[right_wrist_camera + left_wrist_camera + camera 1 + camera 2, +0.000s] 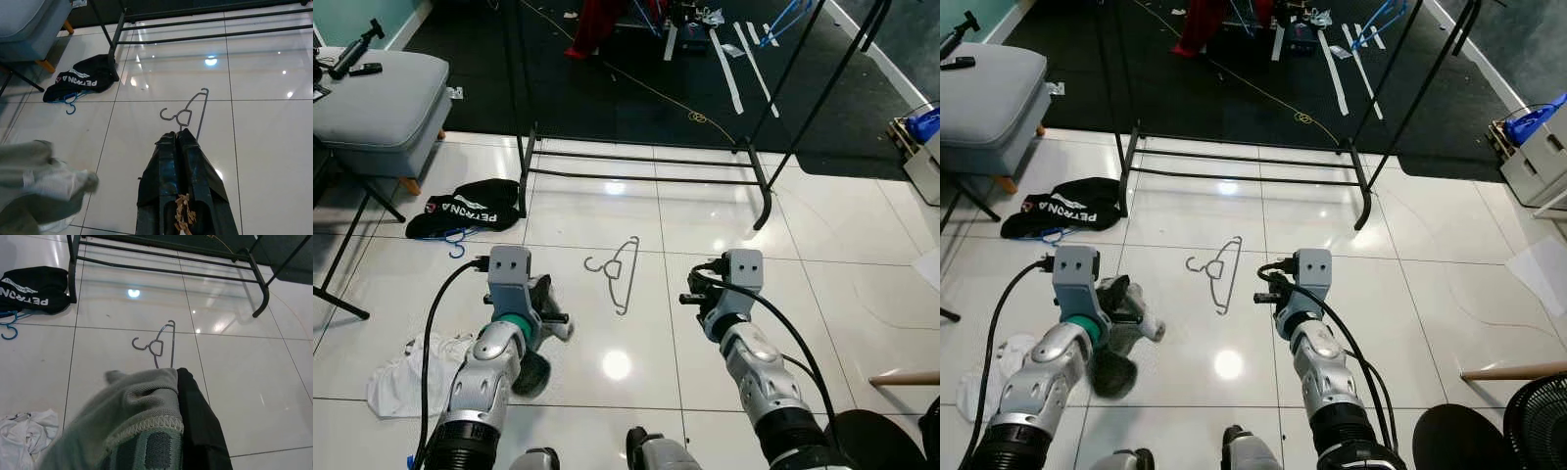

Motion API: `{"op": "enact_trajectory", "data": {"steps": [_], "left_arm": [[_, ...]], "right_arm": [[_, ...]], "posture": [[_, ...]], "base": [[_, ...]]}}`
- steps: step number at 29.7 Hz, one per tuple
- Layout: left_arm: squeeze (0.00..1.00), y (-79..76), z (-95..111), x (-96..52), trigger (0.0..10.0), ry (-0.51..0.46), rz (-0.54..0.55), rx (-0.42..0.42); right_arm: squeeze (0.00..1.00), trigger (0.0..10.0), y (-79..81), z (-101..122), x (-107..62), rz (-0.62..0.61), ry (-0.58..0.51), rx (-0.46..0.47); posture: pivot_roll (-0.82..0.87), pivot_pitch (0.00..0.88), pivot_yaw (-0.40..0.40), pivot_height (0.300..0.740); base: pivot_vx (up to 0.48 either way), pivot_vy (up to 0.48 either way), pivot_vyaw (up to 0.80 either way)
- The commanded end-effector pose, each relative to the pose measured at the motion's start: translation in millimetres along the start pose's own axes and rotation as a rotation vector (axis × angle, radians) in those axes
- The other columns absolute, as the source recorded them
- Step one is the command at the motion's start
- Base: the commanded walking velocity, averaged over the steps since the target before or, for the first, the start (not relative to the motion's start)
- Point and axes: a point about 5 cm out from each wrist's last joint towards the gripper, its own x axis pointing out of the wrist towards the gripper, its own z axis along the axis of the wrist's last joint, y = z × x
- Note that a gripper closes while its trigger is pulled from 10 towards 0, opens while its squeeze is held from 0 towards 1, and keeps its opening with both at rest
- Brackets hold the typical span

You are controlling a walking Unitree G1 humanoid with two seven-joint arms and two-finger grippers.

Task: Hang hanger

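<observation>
Nothing hung yet: the task is at its start.
Hanger [619,272]: lies flat on the white floor [842,294], between the two arms, touched by neither.
Rack [646,166]: stands behind the hanger, well apart.
Left pincer [548,318]: grips a grey cloth [139,406].
Right pincer [178,142]: fingers pressed together, seemingly empty, pointing at the hanger.
Left to do: pick up, lift, hook on.

Home room: garment rack [646,166], ottoman [382,98]
</observation>
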Motion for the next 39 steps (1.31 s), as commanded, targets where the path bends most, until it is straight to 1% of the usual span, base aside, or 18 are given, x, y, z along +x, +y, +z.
{"op": "enact_trajectory", "data": {"steps": [1,6,8,11,15,23,31,39], "left_arm": [[0.00,-2.7,-5.1,1.2,10.0,0.019,-0.002,0.004],[0.00,-4.5,-0.8,4.2,10.0,0.013,-0.013,0.013],[0.00,-7.2,2.4,5.4,10.0,0.008,-0.036,0.014],[0.00,-10.8,4.8,5.9,10.0,0.002,-0.058,0.040],[0.00,-8.2,4.3,4.6,10.0,0.007,-0.050,0.049],[0.00,-6.2,6.1,6.0,10.0,-0.005,-0.036,0.075],[0.00,1.4,9.7,3.9,10.0,-0.025,-0.012,0.065],[0.00,1.1,14.1,4.7,10.0,-0.054,-0.015,0.046]], "right_arm": [[0.00,10.0,-6.4,-6.1,-4.0,-0.026,0.020,0.014],[0.00,10.0,-8.2,-0.5,-3.1,-0.033,0.007,0.015],[0.00,10.0,-10.4,1.5,-2.6,-0.041,0.002,0.013],[0.00,10.0,-14.2,1.4,-2.5,-0.053,0.003,0.014],[0.00,10.0,-13.4,-0.3,-2.6,-0.063,0.006,0.027],[0.00,10.0,-8.3,-1.0,-1.6,-0.050,0.007,0.047],[0.00,10.0,-7.2,3.4,0.3,-0.036,-0.006,0.044],[0.00,10.0,-7.1,5.4,0.0,-0.032,-0.016,0.044]], "posture": [[-0.04,0.101,-0.021,0.740],[-0.06,0.116,0.000,0.740],[-0.05,0.117,0.008,0.740],[-0.03,0.116,0.011,0.740],[-0.03,0.116,0.020,0.740],[-0.01,0.112,0.011,0.740],[-0.02,0.108,0.016,0.740],[-0.02,0.105,0.012,0.740]], "base": [[0.000,0.000,0.00],[0.000,0.000,0.00],[0.000,0.000,0.00],[0.000,0.000,0.00],[0.000,0.000,0.00],[0.000,0.000,-0.73],[0.000,0.000,-0.80],[0.000,0.000,-0.80]]}}
